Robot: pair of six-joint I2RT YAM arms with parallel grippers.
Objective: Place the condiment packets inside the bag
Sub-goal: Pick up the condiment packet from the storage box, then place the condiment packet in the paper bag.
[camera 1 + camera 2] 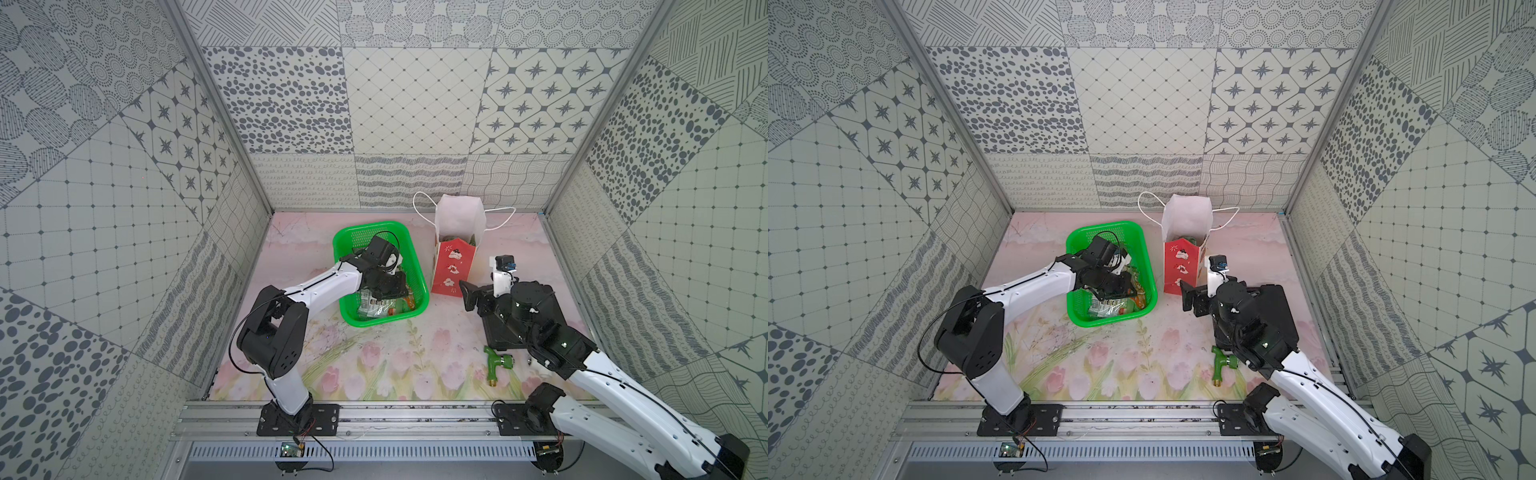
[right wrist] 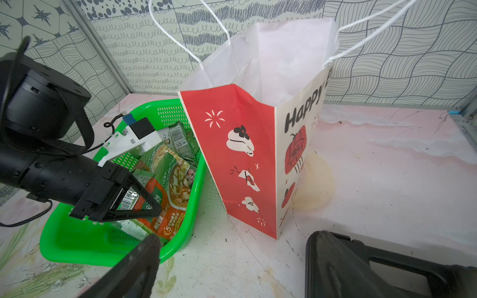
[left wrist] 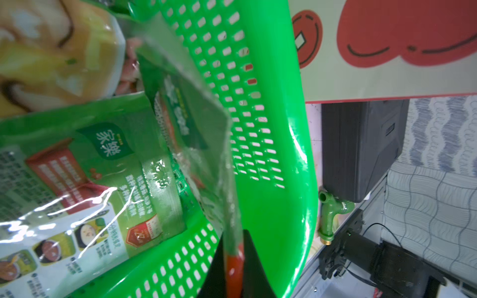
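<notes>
My left pincer (image 3: pixel 234 242) is clamped tight on the edge of one condiment packet (image 3: pixel 191 123) inside the green basket (image 3: pixel 271 129), where the other packets (image 2: pixel 175 180) lie. The bag (image 2: pixel 232 154) stands upright just beside the basket; my right pincer (image 2: pixel 235 237) gapes empty.

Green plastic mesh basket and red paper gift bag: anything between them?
Nothing. Only a narrow strip of bare tabletop separates the green plastic mesh basket from the red paper gift bag, clearest in the right wrist view.
</notes>
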